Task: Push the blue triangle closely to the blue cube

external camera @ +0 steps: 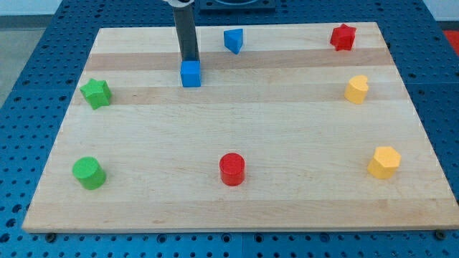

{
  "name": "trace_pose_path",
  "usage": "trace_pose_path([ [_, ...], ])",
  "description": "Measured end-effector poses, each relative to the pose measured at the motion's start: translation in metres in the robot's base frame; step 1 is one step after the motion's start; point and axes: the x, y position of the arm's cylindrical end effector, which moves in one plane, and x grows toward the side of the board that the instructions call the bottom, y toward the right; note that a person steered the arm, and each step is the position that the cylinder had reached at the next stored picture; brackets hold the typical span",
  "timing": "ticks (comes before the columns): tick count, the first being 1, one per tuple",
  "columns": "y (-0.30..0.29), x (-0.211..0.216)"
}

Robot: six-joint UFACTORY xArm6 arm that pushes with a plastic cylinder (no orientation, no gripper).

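The blue triangle [233, 40] lies near the view's top, a little right of centre-left. The blue cube [191, 74] sits below and to the left of it, with a clear gap between the two. My tip [189, 60] is at the end of the dark rod, right at the cube's top edge and seemingly touching it. The tip is left of and slightly below the triangle.
A wooden board [237, 201] carries a green star [95, 93] at the left, a green cylinder [89, 173] at bottom left, a red cylinder [232, 169] at bottom centre, a red star [343, 36] at top right, a yellow heart [356, 89] and a yellow hexagon [384, 162] at the right.
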Motion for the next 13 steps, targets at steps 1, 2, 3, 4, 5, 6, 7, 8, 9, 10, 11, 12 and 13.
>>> trace_pose_path([
  [1,0.0,0.02],
  [2,0.0,0.0],
  [3,0.0,-0.038],
  [4,0.0,-0.123],
  [5,0.0,-0.127],
  [6,0.044,-0.127],
  [7,0.09,-0.126],
  [8,0.099,-0.126],
  [9,0.098,-0.102],
  [10,0.087,-0.029],
  [11,0.081,0.043],
  [12,0.081,0.064],
  [13,0.081,0.063],
])
